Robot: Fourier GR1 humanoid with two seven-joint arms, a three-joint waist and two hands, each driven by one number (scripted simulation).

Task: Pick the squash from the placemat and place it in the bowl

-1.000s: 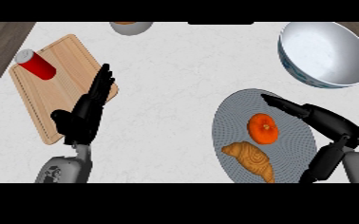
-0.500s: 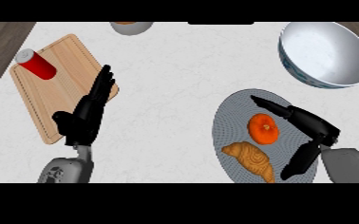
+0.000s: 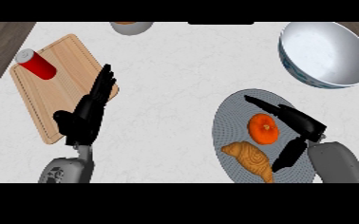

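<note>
We see the right hand's (image 3: 303, 123) fingers (image 3: 261, 102) stretched straight and spread from the thumb, holding nothing; they reach across the upper right part of the placemat (image 3: 228, 126), the thumb pointing down toward its lower edge. The squash (image 3: 263, 128), a small rounded orange fruit with a dark stem dimple, lies on the placemat just left of that open hand, in the gap between fingers and thumb; we cannot tell whether the hand touches it. The placemat is a round grey-blue disc with a fine woven texture. Below the squash, on the same mat, lies a golden-brown croissant (image 3: 249, 157), curved and ridged.

Up and to the right of the mat, apart from it, stands the bowl (image 3: 316, 52), wide, round and glossy, pale inside with a blue-grey rim, partly cut by the view's right edge.

The left hand (image 3: 88, 111) rests at the lower left, its fingers straight and open, lying over the corner of a light wooden cutting board (image 3: 49, 88) with rounded corners. A smooth red cylindrical can (image 3: 36, 64) with a silvery top stands on the board's far end. The desk (image 3: 182, 66) is white, faintly marbled stone. A grey round vessel (image 3: 131, 26) shows at the top edge.
</note>
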